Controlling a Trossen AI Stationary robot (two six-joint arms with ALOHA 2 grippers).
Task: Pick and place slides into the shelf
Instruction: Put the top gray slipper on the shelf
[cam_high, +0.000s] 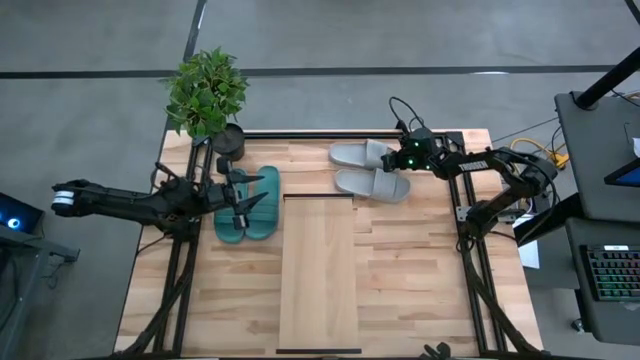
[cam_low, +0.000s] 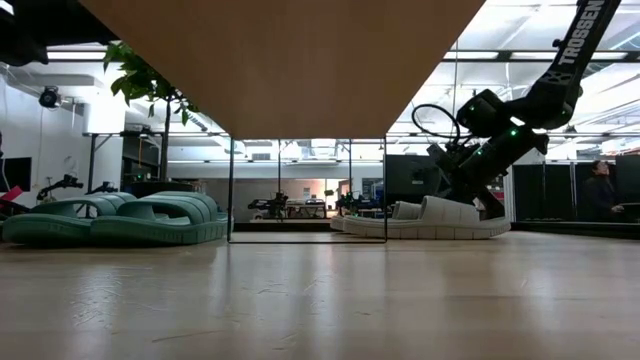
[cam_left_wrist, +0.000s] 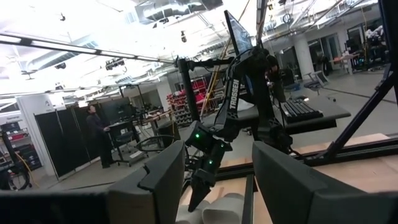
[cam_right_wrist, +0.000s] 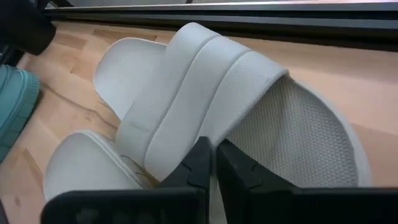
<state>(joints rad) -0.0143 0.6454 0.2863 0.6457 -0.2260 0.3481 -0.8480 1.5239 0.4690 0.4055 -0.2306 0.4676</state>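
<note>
A wooden table seen from above. At the left, the left gripper (cam_high: 240, 203) hangs over the teal slides (cam_high: 248, 204), which lie side by side on the tabletop just left of the shelf (cam_high: 318, 275). Its fingers (cam_left_wrist: 163, 180) stand apart and hold nothing.

In the middle, the shelf, a long pale panel, carries no slides yet.

At the right, the grey slides (cam_high: 370, 170) lie side by side on the table near its far edge, beyond the shelf's far right corner. The right gripper (cam_high: 402, 160) is down on them, its jaws drawn together at the edge of a slide's strap (cam_right_wrist: 199, 81). Whether they pinch the strap cannot be told.

The step in hand appears to be the first pick, of a grey slide. Next, judging from this, the right arm needs to lift, confirm the slide comes up, and carry it to the shelf.
</note>
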